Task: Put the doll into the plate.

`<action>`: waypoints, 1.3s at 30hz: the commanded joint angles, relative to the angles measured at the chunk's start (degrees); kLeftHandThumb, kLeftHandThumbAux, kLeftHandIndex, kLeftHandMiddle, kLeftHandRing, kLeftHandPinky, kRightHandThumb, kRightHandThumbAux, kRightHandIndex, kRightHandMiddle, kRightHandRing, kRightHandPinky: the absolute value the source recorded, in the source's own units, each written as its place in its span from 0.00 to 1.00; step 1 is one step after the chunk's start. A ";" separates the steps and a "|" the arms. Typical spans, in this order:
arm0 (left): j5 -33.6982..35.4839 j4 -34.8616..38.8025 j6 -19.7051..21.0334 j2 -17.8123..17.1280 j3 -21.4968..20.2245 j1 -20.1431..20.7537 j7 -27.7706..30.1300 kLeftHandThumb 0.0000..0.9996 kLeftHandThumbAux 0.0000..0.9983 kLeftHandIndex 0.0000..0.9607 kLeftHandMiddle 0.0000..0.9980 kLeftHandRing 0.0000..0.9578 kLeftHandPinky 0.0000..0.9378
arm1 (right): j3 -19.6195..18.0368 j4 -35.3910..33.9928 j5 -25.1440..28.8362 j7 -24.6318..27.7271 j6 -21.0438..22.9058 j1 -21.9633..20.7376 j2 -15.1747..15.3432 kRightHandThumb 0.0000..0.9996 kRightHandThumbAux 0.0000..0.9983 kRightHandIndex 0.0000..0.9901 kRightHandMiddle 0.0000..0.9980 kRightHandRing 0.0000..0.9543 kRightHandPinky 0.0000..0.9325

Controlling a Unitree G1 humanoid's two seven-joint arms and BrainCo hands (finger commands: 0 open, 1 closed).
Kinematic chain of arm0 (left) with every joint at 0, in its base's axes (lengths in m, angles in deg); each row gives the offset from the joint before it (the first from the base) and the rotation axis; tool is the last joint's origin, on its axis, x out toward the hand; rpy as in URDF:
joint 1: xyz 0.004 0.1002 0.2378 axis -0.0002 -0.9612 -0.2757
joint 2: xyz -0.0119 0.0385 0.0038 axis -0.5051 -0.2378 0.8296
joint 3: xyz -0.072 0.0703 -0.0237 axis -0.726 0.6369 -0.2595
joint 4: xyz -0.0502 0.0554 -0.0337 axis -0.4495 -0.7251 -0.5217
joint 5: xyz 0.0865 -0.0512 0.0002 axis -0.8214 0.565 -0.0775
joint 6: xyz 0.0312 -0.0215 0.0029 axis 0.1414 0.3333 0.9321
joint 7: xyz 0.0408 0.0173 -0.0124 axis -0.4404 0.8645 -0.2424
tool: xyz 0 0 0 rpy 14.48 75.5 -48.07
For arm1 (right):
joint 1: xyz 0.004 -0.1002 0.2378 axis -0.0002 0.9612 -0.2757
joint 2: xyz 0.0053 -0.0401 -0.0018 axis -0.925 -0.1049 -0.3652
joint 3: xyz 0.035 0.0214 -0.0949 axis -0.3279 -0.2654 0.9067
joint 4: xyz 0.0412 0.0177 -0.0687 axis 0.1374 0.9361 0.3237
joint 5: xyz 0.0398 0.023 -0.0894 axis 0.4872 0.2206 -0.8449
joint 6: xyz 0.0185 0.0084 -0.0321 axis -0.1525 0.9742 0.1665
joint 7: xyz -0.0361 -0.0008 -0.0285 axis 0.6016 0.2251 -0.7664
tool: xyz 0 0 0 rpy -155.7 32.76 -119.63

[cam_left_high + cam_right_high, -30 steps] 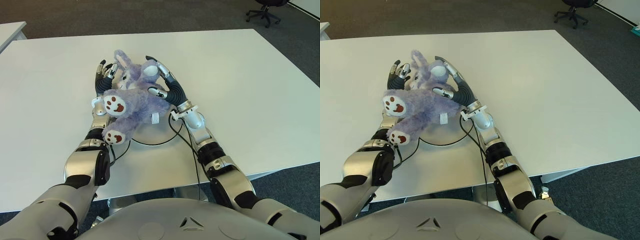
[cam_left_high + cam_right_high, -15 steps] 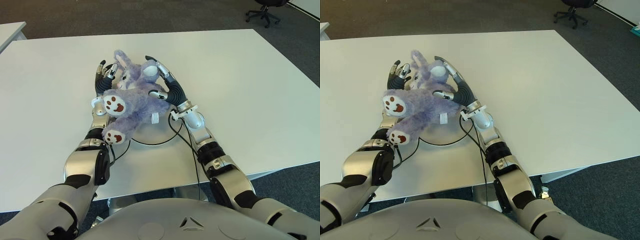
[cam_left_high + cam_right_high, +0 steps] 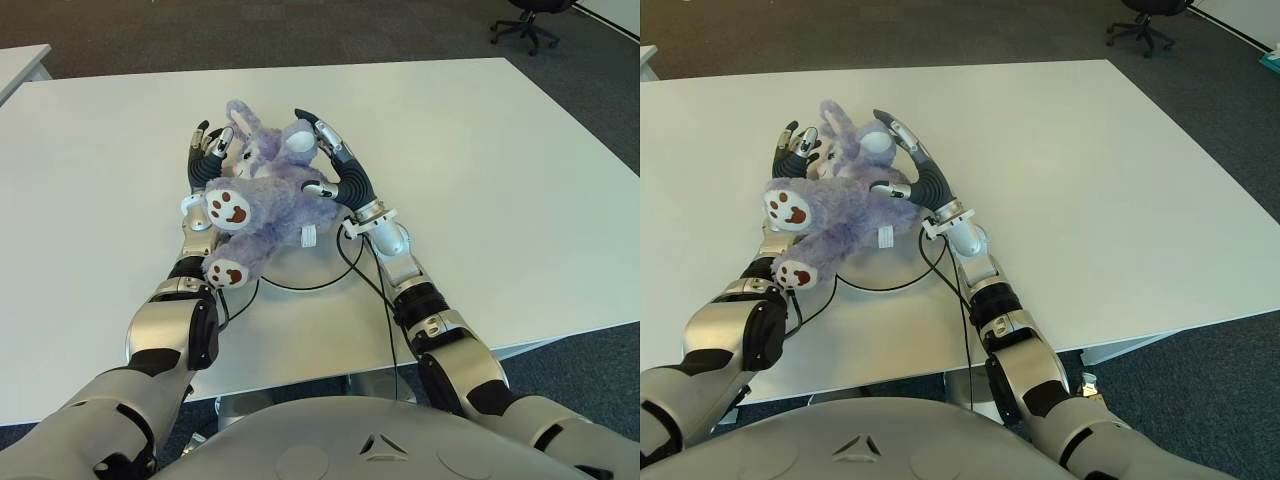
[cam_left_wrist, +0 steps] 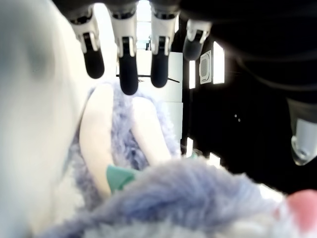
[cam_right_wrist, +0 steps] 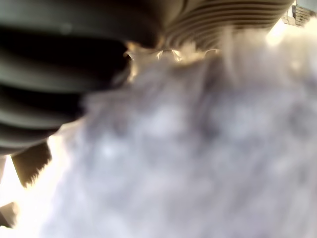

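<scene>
The purple plush doll point(image 3: 262, 205), with white paw soles, is pressed between my two hands over the white plate point(image 3: 885, 262), which shows only as a pale rim below it. My left hand point(image 3: 207, 158) stands against the doll's left side with its fingers point(image 4: 128, 74) straight and spread. The doll's fur point(image 4: 163, 198) lies against that palm. My right hand point(image 3: 335, 172) cups the doll's right side, fingers reaching along the head and thumb on the body. In the right wrist view, fur point(image 5: 198, 148) fills the picture. The doll's legs hang over my left forearm.
The white table point(image 3: 480, 180) stretches wide around the hands. Black cables point(image 3: 300, 287) loop on it just in front of the plate. An office chair point(image 3: 530, 20) stands on the dark floor at the far right.
The right hand's fingers have moved a little along the doll's head. The doll and the left hand have barely shifted.
</scene>
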 commanded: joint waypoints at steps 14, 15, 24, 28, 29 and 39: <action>-0.13 -3.67 3.10 1.22 -0.01 -4.72 0.10 0.00 0.46 0.06 0.20 0.22 0.20 | -1.42 7.40 2.25 2.52 -1.00 7.52 -0.45 0.00 0.43 0.00 0.00 0.00 0.00; -0.11 -3.64 3.18 1.23 -0.04 -4.72 0.13 0.00 0.46 0.06 0.20 0.22 0.20 | -1.44 6.69 2.29 2.34 -0.97 7.71 -0.61 0.00 0.43 0.00 0.00 0.00 0.00; -0.04 -3.62 3.25 1.24 -0.33 -4.73 0.47 0.00 0.46 0.05 0.20 0.22 0.21 | -1.90 4.67 1.41 0.39 -2.62 8.28 -1.46 0.00 0.42 0.00 0.00 0.00 0.00; 0.01 -3.57 3.06 1.26 -0.39 -4.84 0.61 0.00 0.46 0.05 0.21 0.22 0.21 | -1.99 3.82 1.12 -0.48 -3.72 8.16 -1.69 0.01 0.44 0.00 0.00 0.00 0.00; -0.08 -3.56 3.02 1.24 -0.32 -4.88 0.59 0.00 0.46 0.05 0.21 0.22 0.21 | -2.02 3.55 1.02 -0.74 -3.92 8.11 -1.74 0.02 0.44 0.00 0.00 0.00 0.00; -0.34 -3.83 3.17 0.98 -0.12 -4.77 0.44 0.00 0.46 0.06 0.19 0.20 0.19 | -2.02 0.62 0.82 -2.24 -4.59 7.59 -2.40 0.08 0.49 0.00 0.00 0.00 0.00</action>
